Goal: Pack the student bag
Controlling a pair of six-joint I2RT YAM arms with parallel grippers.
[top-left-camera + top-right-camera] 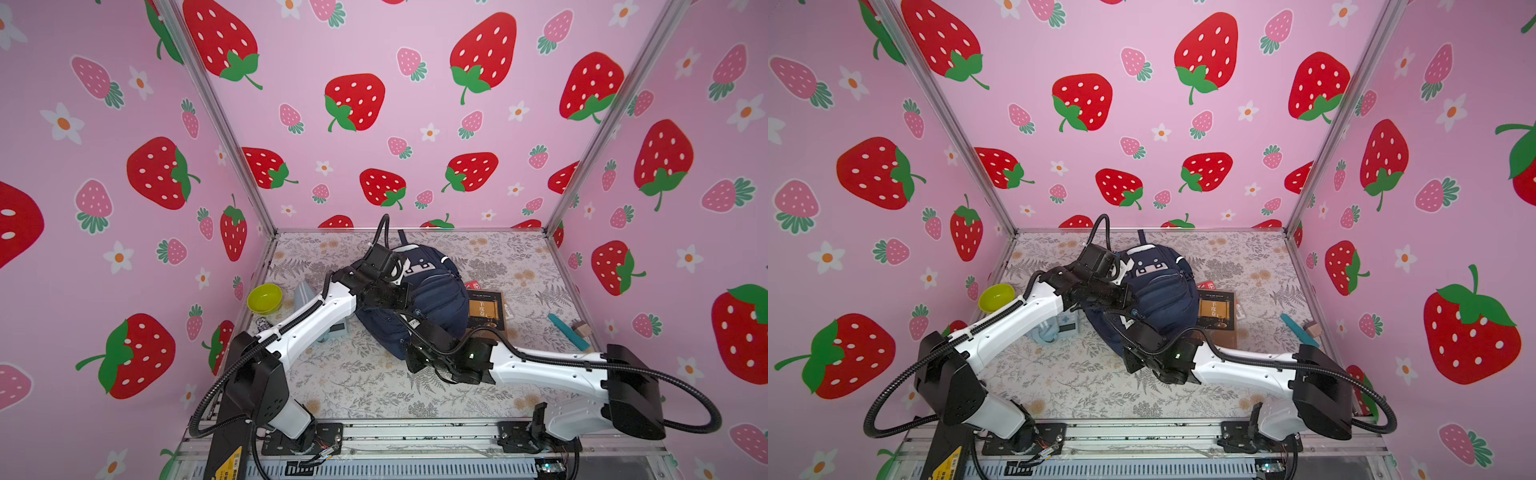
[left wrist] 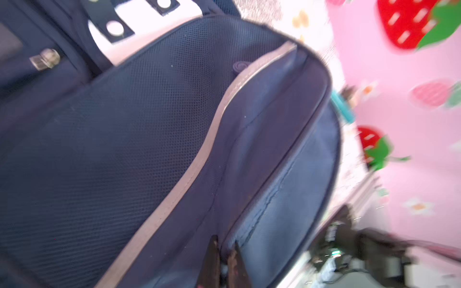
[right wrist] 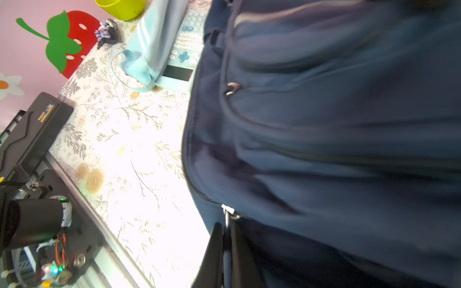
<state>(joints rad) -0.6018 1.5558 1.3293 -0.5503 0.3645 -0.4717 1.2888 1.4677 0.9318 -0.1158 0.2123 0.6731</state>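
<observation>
The student bag [image 1: 440, 291] [image 1: 1167, 286], a navy backpack with a white face patch, lies in the middle of the table. In the left wrist view its mesh panel and a silver stripe [image 2: 214, 139] fill the frame. My left gripper [image 2: 224, 249] is shut, pinching a fold of the bag's [image 2: 149, 124] fabric beside a seam. My right gripper [image 3: 226, 233] is shut on a metal zip pull [image 3: 227, 216] at the bag's [image 3: 324, 124] edge. In both top views the two grippers [image 1: 409, 311] [image 1: 1127, 313] meet at the bag's near left side.
A dark book [image 1: 486, 309] lies right of the bag, with a teal stick [image 1: 568, 332] and a tan block [image 1: 582, 328] further right. Left of the bag are a yellow-green bowl [image 1: 264, 298], a light-blue pouch [image 3: 154, 37], a calculator [image 3: 185, 49] and a small figurine [image 3: 107, 31].
</observation>
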